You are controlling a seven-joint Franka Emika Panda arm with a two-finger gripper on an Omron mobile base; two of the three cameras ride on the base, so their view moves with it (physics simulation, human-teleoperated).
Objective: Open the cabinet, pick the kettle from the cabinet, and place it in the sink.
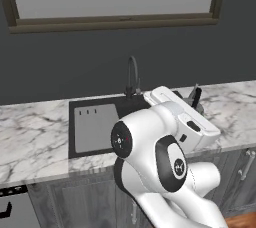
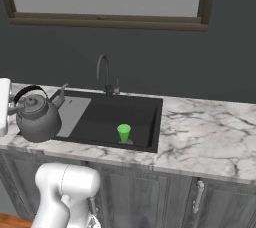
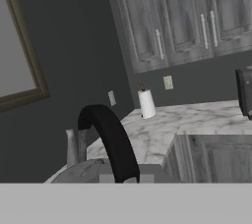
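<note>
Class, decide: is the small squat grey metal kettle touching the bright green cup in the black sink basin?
Apart. The right base view shows the kettle at the basin's left edge and the green cup standing mid-basin, bare black sink floor between them.

You have the kettle (image 2: 37, 117) at the left end of the sink (image 2: 150, 122), its body over the front rim and grey insert panel (image 2: 75, 114) — spout toward the faucet (image 2: 103, 74). A green cup (image 2: 124, 133) stands upright in the basin, well apart from the kettle.
</note>
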